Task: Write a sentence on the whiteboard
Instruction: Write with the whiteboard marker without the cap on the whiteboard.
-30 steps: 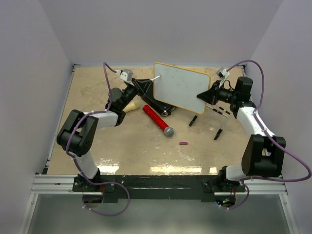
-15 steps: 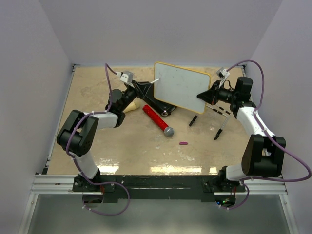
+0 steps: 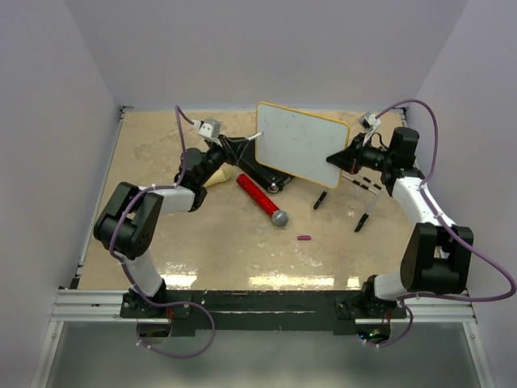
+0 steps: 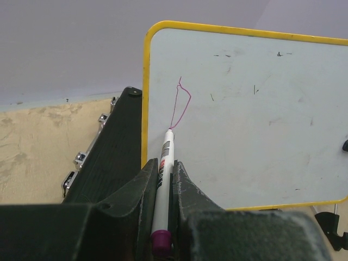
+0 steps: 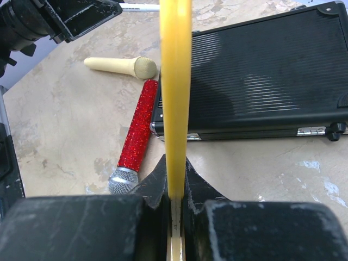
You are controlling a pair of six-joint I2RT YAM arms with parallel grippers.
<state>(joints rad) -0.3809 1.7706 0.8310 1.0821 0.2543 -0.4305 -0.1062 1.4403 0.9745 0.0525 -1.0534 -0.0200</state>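
The whiteboard (image 3: 300, 145) stands upright over the far worktop (image 3: 226, 242), its edge clamped in the right pincer (image 5: 175, 171). The left pincer (image 4: 161, 171) grips a marker (image 4: 166, 147), tip on the board. Of the sentence (image 4: 182, 103), only one purple squiggle shows. The closed black case (image 5: 255, 70) hides its contents.

Bright even light, soft shadows, glare streaks on the table (image 3: 266, 280); the whiteboard (image 5: 175, 81) rim blurs in right wrist view.

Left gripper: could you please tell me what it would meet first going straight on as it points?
The whiteboard: the marker in the left gripper appears to touch its white face, at the purple stroke's end.
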